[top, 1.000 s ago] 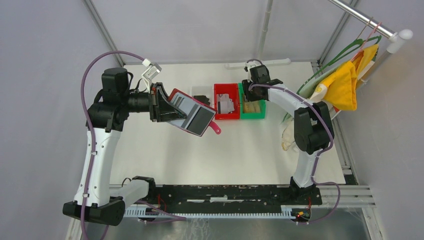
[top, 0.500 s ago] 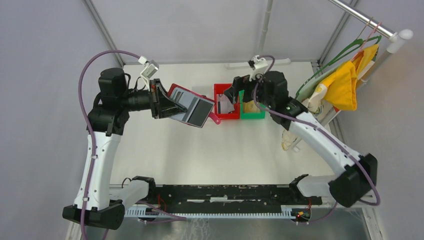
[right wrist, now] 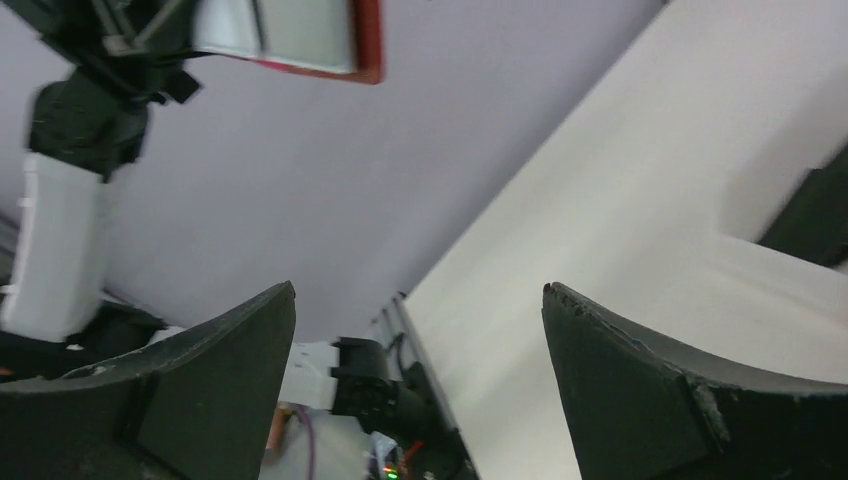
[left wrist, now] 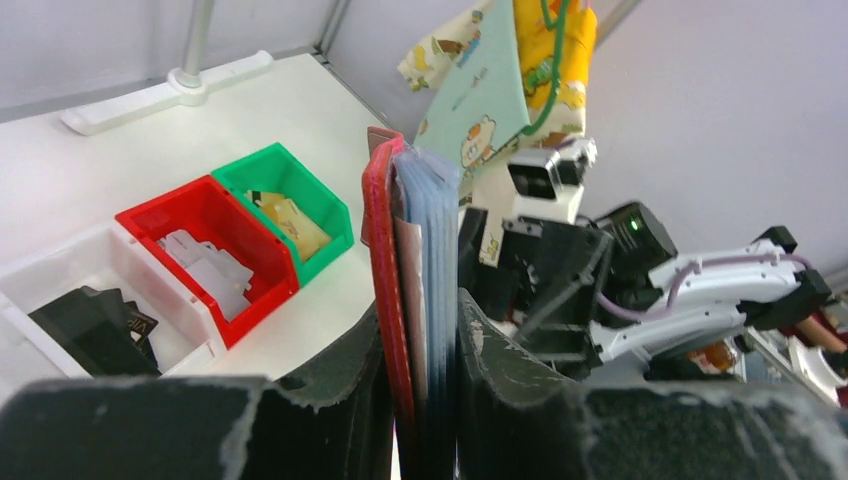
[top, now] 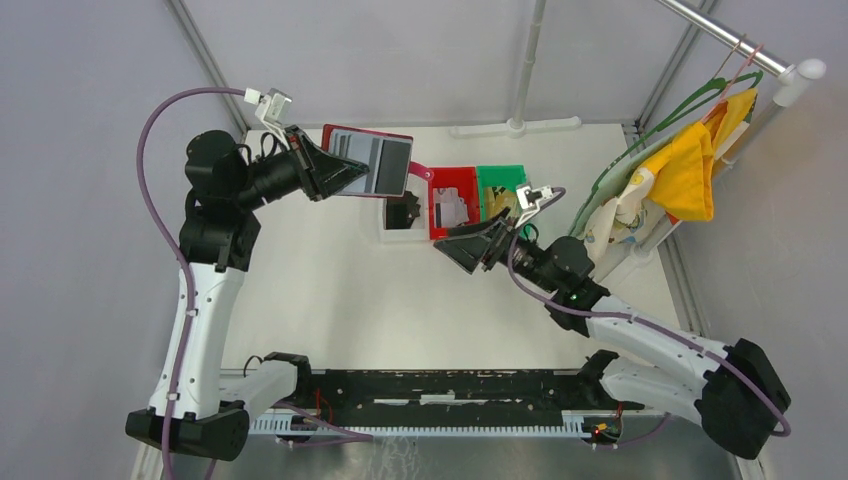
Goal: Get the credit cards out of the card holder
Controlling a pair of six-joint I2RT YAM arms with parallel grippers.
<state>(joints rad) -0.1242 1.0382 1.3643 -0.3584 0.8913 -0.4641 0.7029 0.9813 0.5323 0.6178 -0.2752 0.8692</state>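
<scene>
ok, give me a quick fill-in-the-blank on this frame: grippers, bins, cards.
1. The left gripper is shut on the card holder; the right gripper is ___.
2. The red bin sits between the white bin and the ___ one.
3. The dark cards lie in the ___ bin.
Missing: open; green; white.

The left arm [top: 200, 310] and right arm [top: 650, 335] are built from white shells and chunky black joints, bolted onto a black base rail [top: 470, 388]. A purple cable [top: 150, 150] is looped off each, above the rail. The right gripper [right wrist: 418, 295] is fitted with pretty scuffed black fingers [right wrist: 200, 390].
</scene>
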